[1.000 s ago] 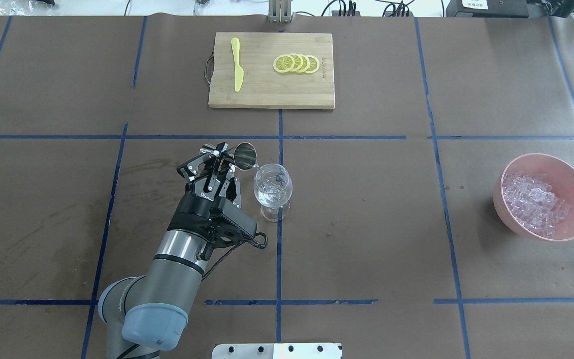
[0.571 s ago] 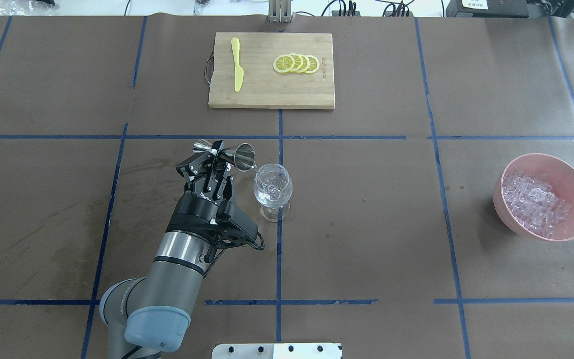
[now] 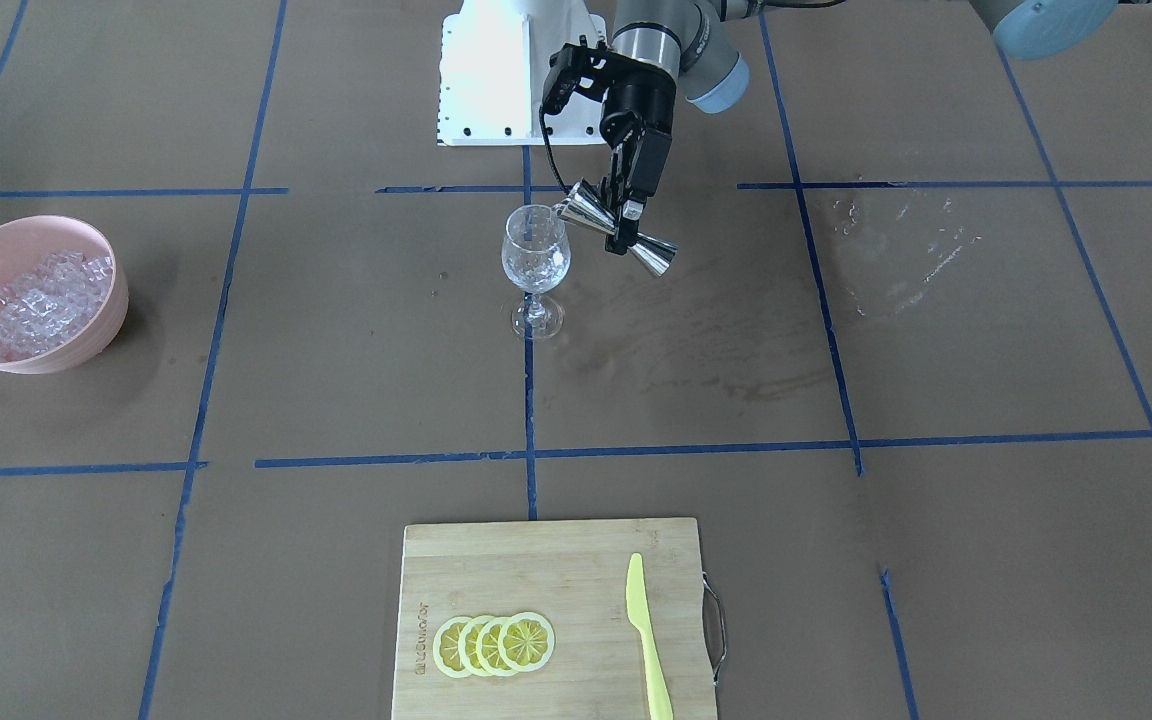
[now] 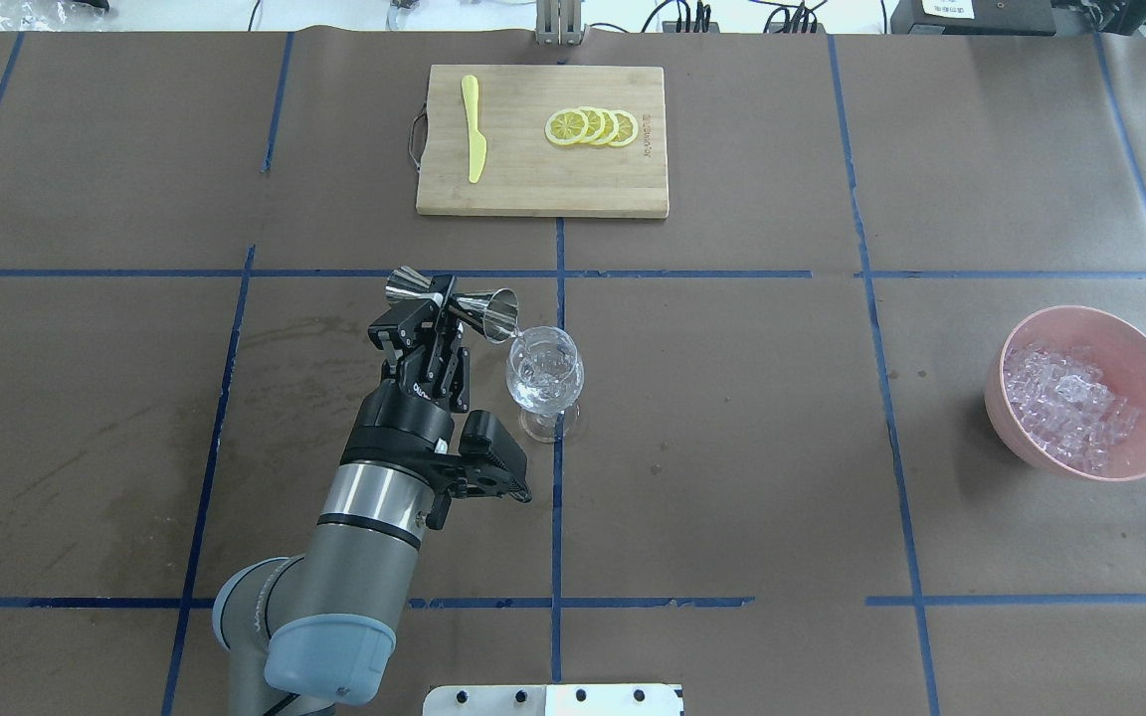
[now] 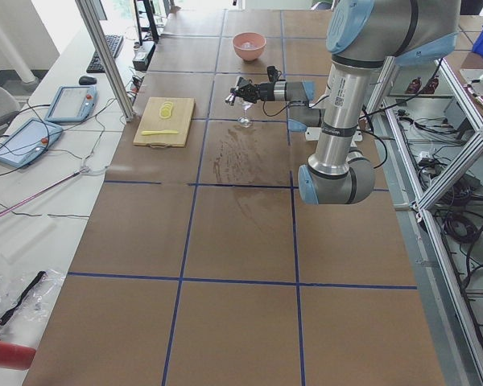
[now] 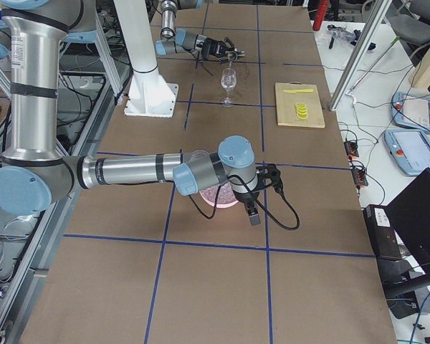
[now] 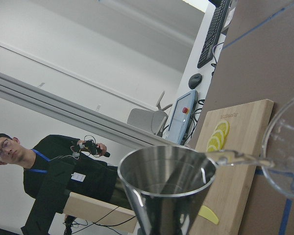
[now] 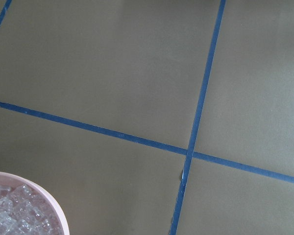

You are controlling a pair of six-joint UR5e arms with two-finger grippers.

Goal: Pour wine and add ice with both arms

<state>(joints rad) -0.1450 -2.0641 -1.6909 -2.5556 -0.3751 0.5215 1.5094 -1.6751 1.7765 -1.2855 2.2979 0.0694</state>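
**Pouring under way, ice untouched**

Front-facing view: the left end effector (image 3: 626, 215) is clamped on the waist of a steel jigger (image 3: 616, 228), which is tipped with its mouth at the rim of the wine glass (image 3: 536, 262). The ice (image 3: 41, 300) lies heaped in a pink bowl (image 3: 106, 315), well apart from the glass on the counter (image 3: 836, 560).

Overhead: the jigger's lip sits just over the glass rim.

Right side view: the right arm (image 6: 129, 172) reaches over the bowl. I cannot tell whether the right end effector (image 6: 249, 208) is open or closed.

Left wrist: a thin stream runs from jigger to glass, so the pour looks partway done.

Right wrist: only the bowl's edge and some ice show. Adding ice appears to be left.
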